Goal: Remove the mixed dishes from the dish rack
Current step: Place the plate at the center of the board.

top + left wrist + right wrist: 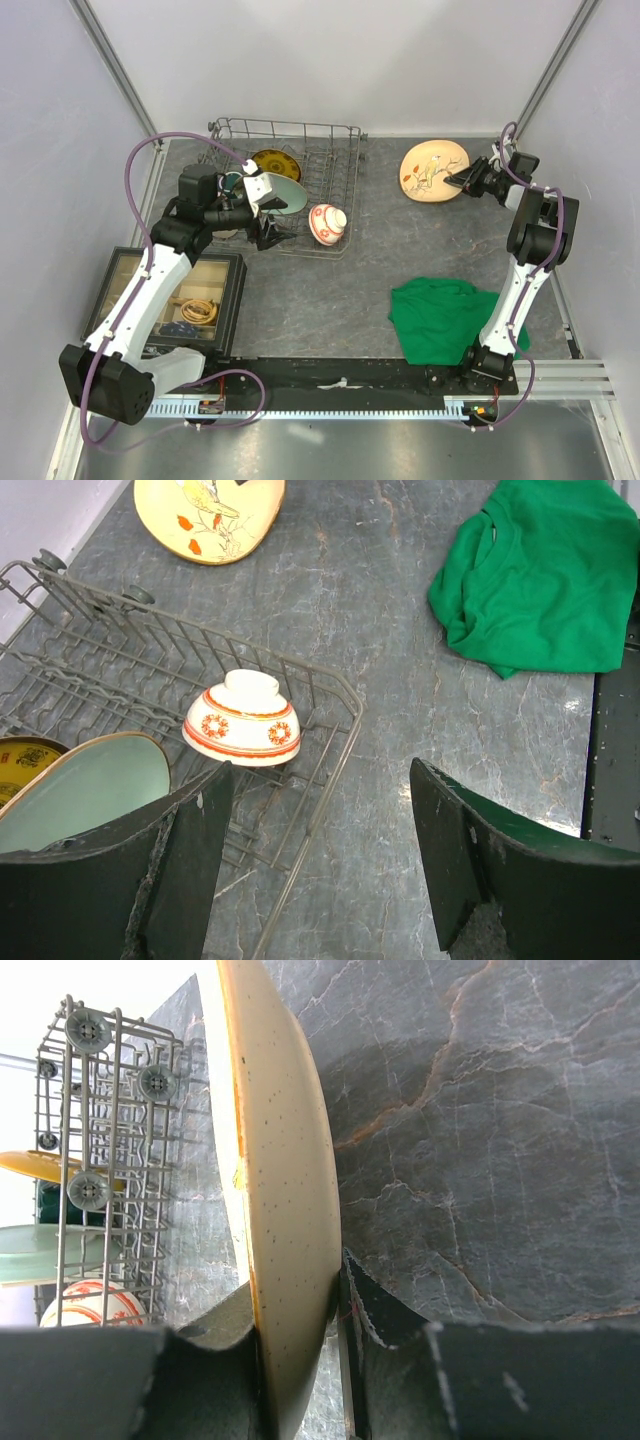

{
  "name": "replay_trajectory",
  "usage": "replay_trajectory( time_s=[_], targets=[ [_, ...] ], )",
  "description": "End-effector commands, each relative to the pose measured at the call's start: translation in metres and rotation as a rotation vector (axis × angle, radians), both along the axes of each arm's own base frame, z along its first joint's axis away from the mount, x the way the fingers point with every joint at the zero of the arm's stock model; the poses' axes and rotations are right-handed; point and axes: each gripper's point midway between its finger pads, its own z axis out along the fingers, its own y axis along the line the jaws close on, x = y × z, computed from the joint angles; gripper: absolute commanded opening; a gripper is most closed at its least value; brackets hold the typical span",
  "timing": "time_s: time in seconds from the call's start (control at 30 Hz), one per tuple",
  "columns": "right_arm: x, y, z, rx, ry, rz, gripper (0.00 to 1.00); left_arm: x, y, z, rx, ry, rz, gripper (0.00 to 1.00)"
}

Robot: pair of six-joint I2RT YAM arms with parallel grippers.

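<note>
— Where do the dishes stand?

— The dish rack sits at the far left of the desk. At least four pieces are inside it. The yellow-patterned plate is towards the back, and the pale mint-green plate stands on edge just in front of it. The small red-and-white bowl lies upside down, foot up, in the rack's near right corner.

— And the cream plate?

— It is out of the rack, at the far right of the desk, well apart from the wire. The right end effector is clamped on its near rim, one finger on each face. The right wrist view shows the plate edge-on between them. Whether the plate rests fully on the desk cannot be told.

— What about the left arm?

— The left end effector is spread wide with nothing between its fingers. It hangs over the rack's near edge, with the bowl just ahead of it and the mint-green plate beside its left finger.

— Anything else on the desk?

— A green cloth lies crumpled near the right arm's base. A black-framed tray sits at the near left.
</note>
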Motion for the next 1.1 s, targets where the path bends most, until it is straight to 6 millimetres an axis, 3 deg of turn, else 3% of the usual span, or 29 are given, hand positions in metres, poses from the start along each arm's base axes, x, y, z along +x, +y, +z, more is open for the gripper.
replay_trajectory(
  time_s=[0.0, 0.1, 0.17, 0.7, 0.93, 1.07],
  targets=[
    [0.016, 0.004, 0.035, -0.047, -0.160, 0.082, 0.10, 0.003, -0.001, 0.001, 0.000, -0.045, -0.018, 0.77],
    [0.014, 0.004, 0.029, -0.056, -0.142, 0.081, 0.18, 0.002, -0.001, 0.001, 0.001, -0.046, -0.019, 0.77],
    [0.014, 0.002, 0.025, -0.072, -0.140, 0.083, 0.28, 0.002, 0.000, 0.000, 0.002, -0.049, -0.018, 0.77],
    [0.012, -0.002, 0.015, -0.117, -0.115, 0.082, 0.47, 0.001, 0.001, 0.001, 0.006, -0.063, -0.012, 0.77],
    [0.012, -0.007, 0.015, -0.153, -0.100, 0.081, 0.66, 0.000, 0.002, 0.001, 0.007, -0.065, -0.010, 0.77],
    [0.011, -0.010, 0.019, -0.190, -0.090, 0.077, 0.70, -0.002, 0.003, -0.001, 0.015, -0.066, -0.011, 0.77]
  ],
)
